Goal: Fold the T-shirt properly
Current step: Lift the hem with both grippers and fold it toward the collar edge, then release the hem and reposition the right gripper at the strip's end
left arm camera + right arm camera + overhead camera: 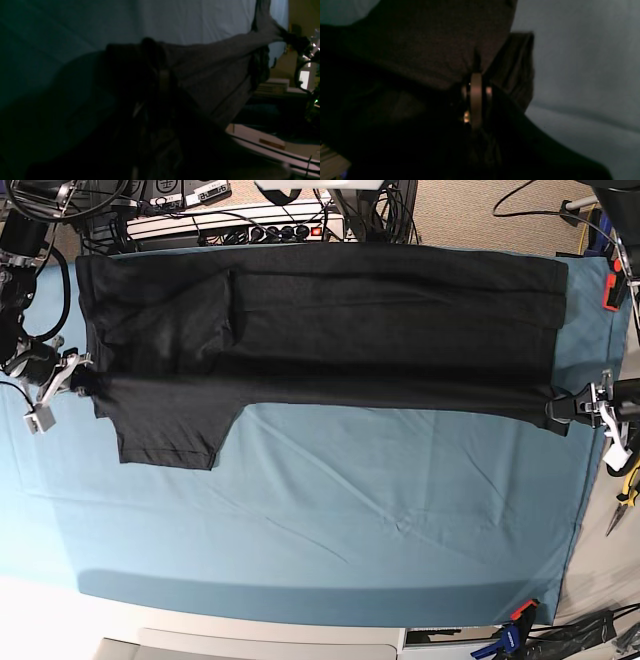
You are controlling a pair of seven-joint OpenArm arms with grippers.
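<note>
Base view, left edge: the right claw (82, 377) is clamped shut on the T-shirt (330, 330) at its left border, just above the sleeve that hangs toward the near side. The T-shirt lies stretched across the far half of the bench (330, 520), on the teal cover, its near long edge folded over and pulled taut between both arms. Right edge: the left claw (556, 406) is closed on the garment's lower right corner. Both wrist views show dark cloth pinched at the jaws.
</note>
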